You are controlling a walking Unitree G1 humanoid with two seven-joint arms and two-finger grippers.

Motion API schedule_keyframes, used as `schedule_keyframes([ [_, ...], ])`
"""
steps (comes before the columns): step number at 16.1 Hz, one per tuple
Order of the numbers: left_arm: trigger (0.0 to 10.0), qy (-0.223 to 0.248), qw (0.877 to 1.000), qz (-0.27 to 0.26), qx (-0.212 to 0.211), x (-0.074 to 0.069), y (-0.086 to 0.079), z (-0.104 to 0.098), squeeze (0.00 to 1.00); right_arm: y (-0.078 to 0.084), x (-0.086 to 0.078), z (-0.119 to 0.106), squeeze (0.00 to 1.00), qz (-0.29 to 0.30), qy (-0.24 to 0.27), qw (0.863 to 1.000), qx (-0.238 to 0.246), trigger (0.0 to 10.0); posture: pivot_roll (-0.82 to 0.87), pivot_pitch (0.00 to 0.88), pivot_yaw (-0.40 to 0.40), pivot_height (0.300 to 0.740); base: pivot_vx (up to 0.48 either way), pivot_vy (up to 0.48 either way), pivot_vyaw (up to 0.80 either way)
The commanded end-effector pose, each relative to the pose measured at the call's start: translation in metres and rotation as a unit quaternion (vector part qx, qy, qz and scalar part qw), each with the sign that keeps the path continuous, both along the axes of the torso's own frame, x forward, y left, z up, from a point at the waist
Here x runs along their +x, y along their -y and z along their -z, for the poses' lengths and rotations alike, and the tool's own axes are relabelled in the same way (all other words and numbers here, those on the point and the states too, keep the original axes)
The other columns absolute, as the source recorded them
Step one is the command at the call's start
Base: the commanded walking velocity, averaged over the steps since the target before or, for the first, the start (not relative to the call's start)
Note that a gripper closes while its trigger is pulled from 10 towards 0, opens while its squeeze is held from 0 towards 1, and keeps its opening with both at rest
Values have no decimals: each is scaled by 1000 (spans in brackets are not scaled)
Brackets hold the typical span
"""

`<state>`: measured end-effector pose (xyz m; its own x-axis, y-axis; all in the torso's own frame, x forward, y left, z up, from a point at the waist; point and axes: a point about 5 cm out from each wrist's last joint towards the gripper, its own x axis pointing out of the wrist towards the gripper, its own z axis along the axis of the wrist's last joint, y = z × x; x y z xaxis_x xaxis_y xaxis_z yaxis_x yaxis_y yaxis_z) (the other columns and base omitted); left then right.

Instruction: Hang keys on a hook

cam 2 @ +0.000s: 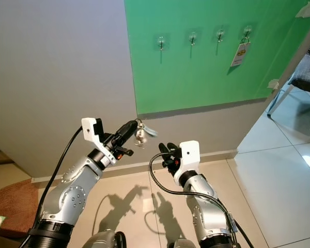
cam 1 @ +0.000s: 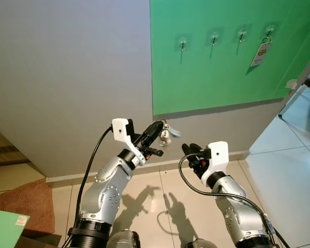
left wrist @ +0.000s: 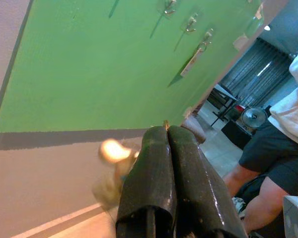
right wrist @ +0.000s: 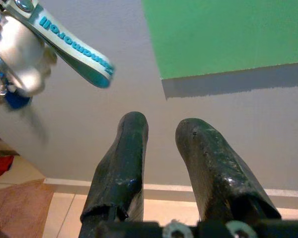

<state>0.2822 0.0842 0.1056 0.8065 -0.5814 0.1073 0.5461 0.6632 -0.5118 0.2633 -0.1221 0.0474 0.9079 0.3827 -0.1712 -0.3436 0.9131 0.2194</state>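
While the keys (cam 1: 166, 134) dangle in the air in front of the grey wall (cam 1: 67, 77), they hang from the tip of the left gripper (cam 1: 156, 128), whose two black fingers (left wrist: 161, 183) are pressed together on the bunch. The bunch carries a small rounded metal piece and a pale tag with teal lettering (right wrist: 72, 47), and it looks blurred in the left wrist view. From the keys, the right gripper (cam 1: 190, 150) sits at about four o'clock, just beside them but not touching; its fingers (right wrist: 121, 163) stand apart with a clear gap and hold nothing. At about one o'clock from the keys, well above them, a green panel (cam 1: 222, 67) covers the upper part of the wall. Four small hooks run in a row across it: a first hook (cam 1: 183, 42), a second hook (cam 1: 214, 37), a third hook (cam 1: 242, 34) and a fourth hook (cam 1: 269, 32). A white and yellow tag (cam 1: 260, 54) hangs from the fourth. Below both arms lies a pale tiled floor (cam 1: 279, 170) bearing their shadows. A seated person's leg (left wrist: 268, 193) appears in the left wrist view.
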Motion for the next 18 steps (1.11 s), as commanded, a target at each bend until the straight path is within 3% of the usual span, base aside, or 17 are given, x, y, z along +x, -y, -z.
schedule_keyframes([
  [1, 10000, 7, 1000, -2, -3, 1, -1, -3, 0, 2, 0, 1, 0, 0, 1, 1000, -6, 10000, 5, 110, 35, 740, 0, 0, 0],
  [18, 10000, 26, 1000, 12, -10, 5, 6, -8, 0, 6, 8, -10, 0, -16, 27, 999, -4, 10000, -2, 76, 15, 740, 0, 0, 47],
])
